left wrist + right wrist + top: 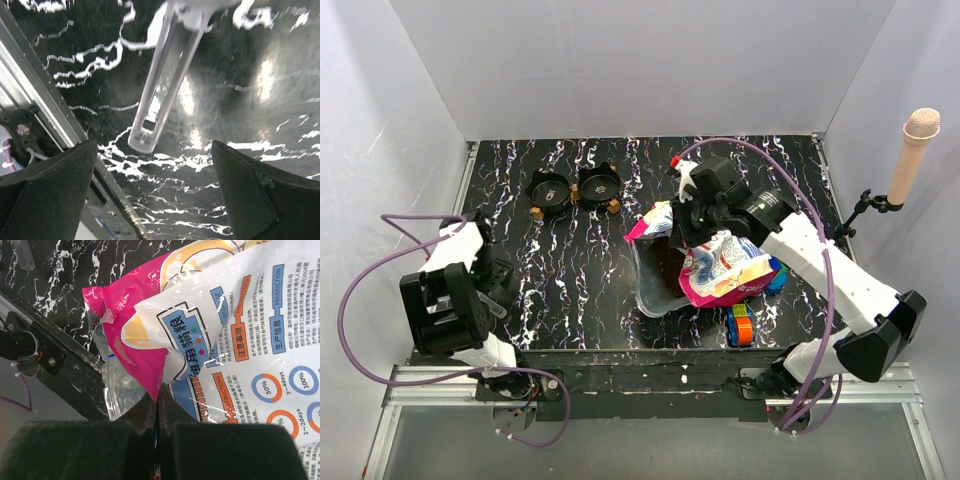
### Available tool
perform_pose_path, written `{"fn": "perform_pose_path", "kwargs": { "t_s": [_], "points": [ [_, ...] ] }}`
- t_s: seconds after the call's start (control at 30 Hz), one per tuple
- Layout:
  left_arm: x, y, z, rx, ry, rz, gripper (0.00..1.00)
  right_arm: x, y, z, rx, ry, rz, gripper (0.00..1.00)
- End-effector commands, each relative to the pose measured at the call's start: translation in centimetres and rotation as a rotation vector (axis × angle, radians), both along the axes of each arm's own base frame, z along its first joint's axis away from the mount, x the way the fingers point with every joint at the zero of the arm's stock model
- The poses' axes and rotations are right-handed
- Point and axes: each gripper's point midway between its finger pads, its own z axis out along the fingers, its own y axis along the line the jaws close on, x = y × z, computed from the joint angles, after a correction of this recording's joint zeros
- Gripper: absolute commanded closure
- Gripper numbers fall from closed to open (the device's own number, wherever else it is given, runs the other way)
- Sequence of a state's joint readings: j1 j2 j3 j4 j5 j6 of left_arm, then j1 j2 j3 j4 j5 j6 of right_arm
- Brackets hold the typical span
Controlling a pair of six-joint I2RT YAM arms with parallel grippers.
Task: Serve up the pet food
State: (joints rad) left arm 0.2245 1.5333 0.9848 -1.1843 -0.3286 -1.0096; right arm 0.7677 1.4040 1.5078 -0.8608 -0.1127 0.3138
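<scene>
Top view: brown kibble (668,266) sits in a grey tub (646,296) toward the worktop's (580,250) near edge, and the printed bag (725,268) lies over the tub's right side.

Left wrist: the left gripper (152,147) is spread wide above the worktop beside a clear plastic piece (162,80).

Right wrist: the right gripper (158,392) is pressed together, pinching the bag's edge.

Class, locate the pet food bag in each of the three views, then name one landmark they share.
Top external: pet food bag right of centre.
Left wrist: not in view.
Right wrist: fills the upper right, pinched between the shut jaws.
Shared landmark: the black white-veined tabletop.
</scene>
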Motion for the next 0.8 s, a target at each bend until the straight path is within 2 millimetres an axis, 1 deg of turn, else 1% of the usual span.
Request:
{"fn": "perform_pose_path", "kwargs": {
  "t_s": [0.0,0.07,0.1,0.13,0.2,0.27,0.4,0.47,0.53,0.57,0.6,0.63,0.67,0.7,0.77],
  "points": [
    [3.6,2.4,-0.1,0.027,-0.142,-0.010,0.02,-3.0,0.9,4.9,0.185,-0.033,0.088,0.99],
    [4.4,2.6,-1.2,0.005,-0.177,-0.020,0.02,-3.5,1.0,5.2,0.208,-0.022,0.097,0.99],
    [4.5,2.6,-1.7,-0.013,-0.187,-0.004,0.02,-3.5,0.9,5.3,0.211,-0.026,0.097,0.99],
    [4.1,2.5,-2.4,-0.042,-0.179,0.026,0.02,-3.6,0.9,5.4,0.214,-0.029,0.099,0.99],
    [3.4,2.0,-3.4,-0.075,-0.167,0.073,0.08,-3.5,0.8,5.8,0.220,-0.045,0.097,0.99],
    [2.4,1.8,-3.9,-0.070,-0.156,0.111,0.14,-3.3,0.6,6.0,0.215,-0.067,0.090,0.99],
    [0.9,1.6,-4.3,-0.059,-0.118,0.170,0.21,-2.9,0.7,6.6,0.218,-0.087,0.090,0.99],
    [0.4,1.8,-4.3,-0.050,-0.110,0.179,0.32,-2.9,0.8,6.9,0.225,-0.089,0.089,0.99],
    [0.4,1.6,-4.2,-0.062,-0.117,0.162,0.52,-2.7,0.9,7.2,0.227,-0.093,0.087,0.99],
    [0.7,1.1,-4.0,-0.090,-0.136,0.150,0.60,-2.7,0.8,7.4,0.226,-0.099,0.083,0.99],
    [0.8,0.6,-3.9,-0.115,-0.155,0.143,0.67,-2.6,0.8,7.4,0.225,-0.103,0.080,0.99],
    [0.9,-0.1,-3.9,-0.142,-0.166,0.128,0.71,-2.5,0.8,7.4,0.221,-0.107,0.076,0.99],
    [0.8,-1.1,-3.9,-0.166,-0.170,0.101,0.79,-2.4,0.8,7.4,0.217,-0.113,0.076,0.99],
    [1.0,-2.0,-3.9,-0.189,-0.184,0.073,0.84,-2.2,0.8,7.3,0.214,-0.114,0.071,0.99],
    [1.6,-4.5,-3.3,-0.222,-0.220,-0.035,0.91,-1.9,1.0,7.2,0.205,-0.115,0.074,0.99]
  ]
}}
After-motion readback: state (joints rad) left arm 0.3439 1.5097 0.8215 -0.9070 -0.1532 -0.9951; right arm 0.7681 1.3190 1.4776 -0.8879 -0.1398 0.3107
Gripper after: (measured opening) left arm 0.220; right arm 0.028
